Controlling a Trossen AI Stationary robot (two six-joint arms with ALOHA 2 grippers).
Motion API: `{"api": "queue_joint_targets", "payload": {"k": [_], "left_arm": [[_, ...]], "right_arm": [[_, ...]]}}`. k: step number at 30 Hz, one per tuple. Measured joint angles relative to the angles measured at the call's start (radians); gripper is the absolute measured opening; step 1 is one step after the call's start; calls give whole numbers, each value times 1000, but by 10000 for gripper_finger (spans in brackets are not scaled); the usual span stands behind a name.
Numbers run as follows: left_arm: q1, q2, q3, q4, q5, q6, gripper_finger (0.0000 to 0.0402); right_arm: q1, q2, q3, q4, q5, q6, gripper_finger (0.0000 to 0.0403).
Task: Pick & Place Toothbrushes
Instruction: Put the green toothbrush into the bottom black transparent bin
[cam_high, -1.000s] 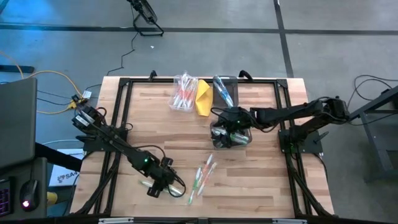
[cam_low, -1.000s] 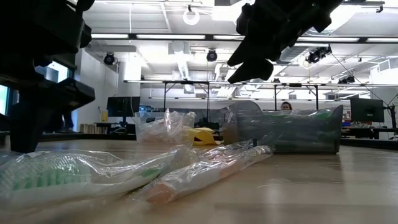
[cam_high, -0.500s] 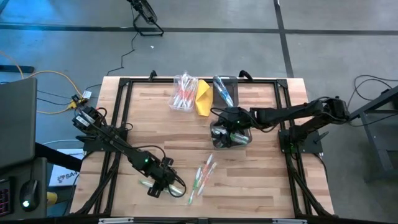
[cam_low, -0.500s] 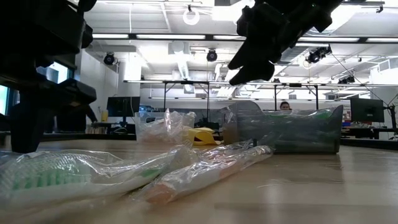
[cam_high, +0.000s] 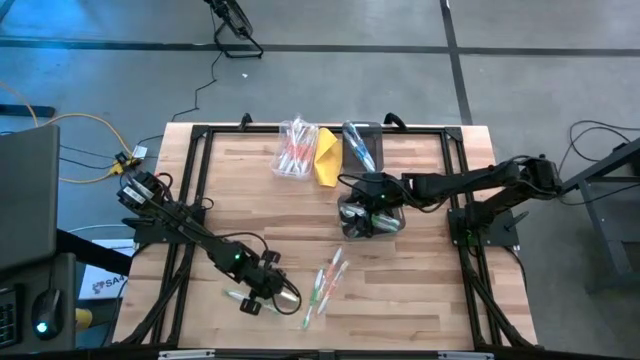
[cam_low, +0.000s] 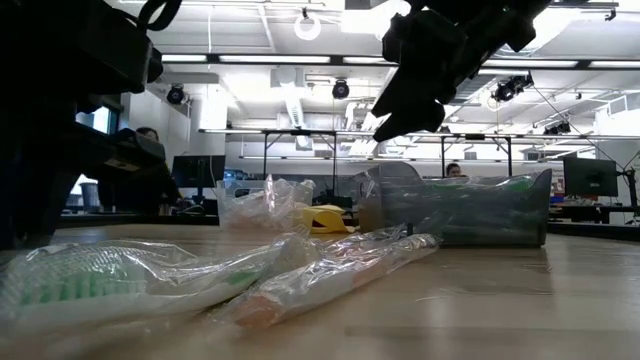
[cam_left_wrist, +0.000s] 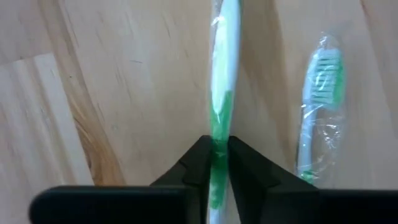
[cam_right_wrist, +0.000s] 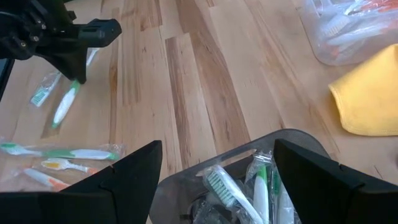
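Note:
My left gripper (cam_left_wrist: 217, 142) is at the near left of the table (cam_high: 262, 296), shut on a wrapped green-and-white toothbrush (cam_left_wrist: 225, 56) that lies on the wood. A second wrapped toothbrush (cam_left_wrist: 320, 106) lies just beside it. More wrapped toothbrushes (cam_high: 325, 283) lie in a loose group near the front middle. My right gripper (cam_right_wrist: 217, 186) hangs open above a clear bin (cam_high: 370, 218) that holds several toothbrushes (cam_right_wrist: 233, 190), touching nothing. My left gripper pinches the green part of the toothbrush's handle (cam_left_wrist: 219, 124) through its clear wrapper, between the two fingertips. The fingers slant down from above and stand across the handle. The toothbrush lies flat on the table, its white length running away from the fingers.
At the far edge stand a clear bin with orange-red toothbrushes (cam_high: 295, 148), a yellow folded cloth (cam_high: 328, 157) and a bin with blue ones (cam_high: 360, 145). A black frame (cam_high: 195, 180) runs round the tabletop. Bare wood (cam_high: 270, 215) lies between the arms.
My left gripper has shut on the green-and-white toothbrush without otherwise moving. The toothbrush still lies on the table.

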Motion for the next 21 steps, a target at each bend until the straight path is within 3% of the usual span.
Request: {"api": "queue_joint_targets", "payload": {"k": [5, 21], "left_arm": [[-2, 1, 1, 16, -6, 0, 22], [-2, 1, 1, 14, -27, 0, 22]], "right_arm": [[0, 0, 0, 0, 0, 0, 302], [0, 0, 0, 0, 0, -3, 302]]}}
